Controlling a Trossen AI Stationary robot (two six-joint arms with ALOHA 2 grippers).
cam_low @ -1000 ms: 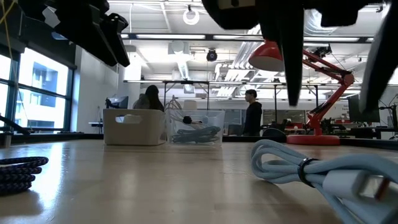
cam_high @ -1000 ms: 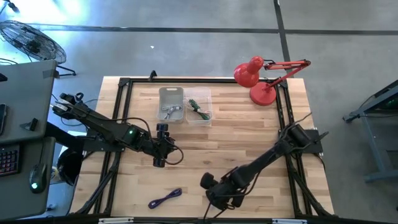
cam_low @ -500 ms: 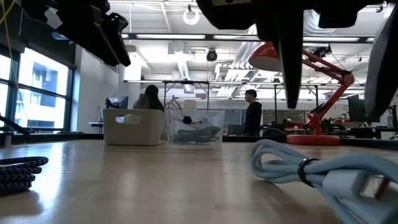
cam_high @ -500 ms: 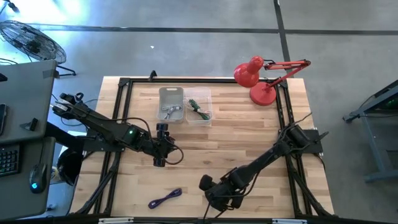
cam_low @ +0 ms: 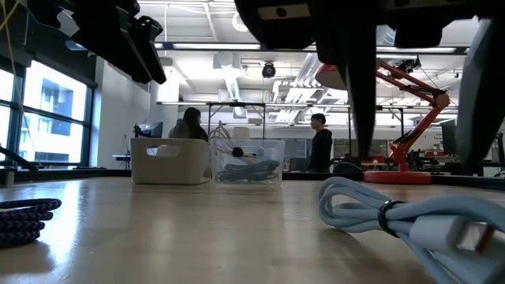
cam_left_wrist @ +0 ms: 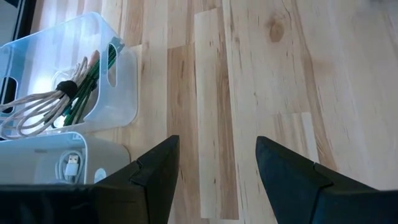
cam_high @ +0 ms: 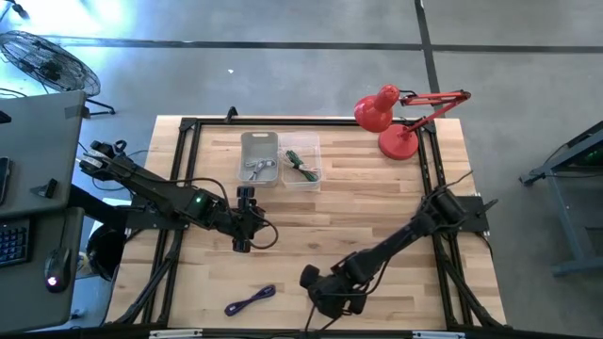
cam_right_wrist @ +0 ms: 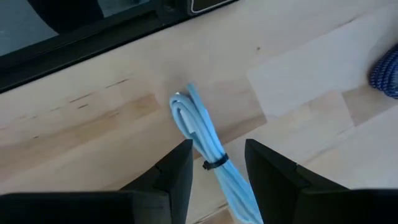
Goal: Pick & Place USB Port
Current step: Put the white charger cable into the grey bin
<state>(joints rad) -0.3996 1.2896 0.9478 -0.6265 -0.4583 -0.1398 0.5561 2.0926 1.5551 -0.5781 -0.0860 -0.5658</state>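
Note:
A light blue USB cable [cam_right_wrist: 202,134], coiled and bound with a black tie, lies flat on the wooden table near its near edge; it also shows in the low view [cam_low: 394,213]. My right gripper [cam_right_wrist: 217,144] hangs open just above it, one finger on either side, pointing down, and shows in the high view [cam_high: 320,292] and the low view [cam_low: 418,150]. In the high view the gripper hides the cable. My left gripper [cam_high: 246,196] waits open and empty at mid-table, pointing down and toward the table's right; it also shows in its own wrist view [cam_left_wrist: 216,143].
A dark blue braided cable [cam_high: 250,299] lies at the near left. At the far middle a white bin [cam_high: 259,158] and a clear bin [cam_high: 301,162] hold cables. A red desk lamp [cam_high: 386,118] stands at the far right. A black frame [cam_high: 188,127] rims the table.
My right gripper has come down toward the light blue cable and shifted slightly toward the table's left edge, its fingers still apart. The cable has not moved.

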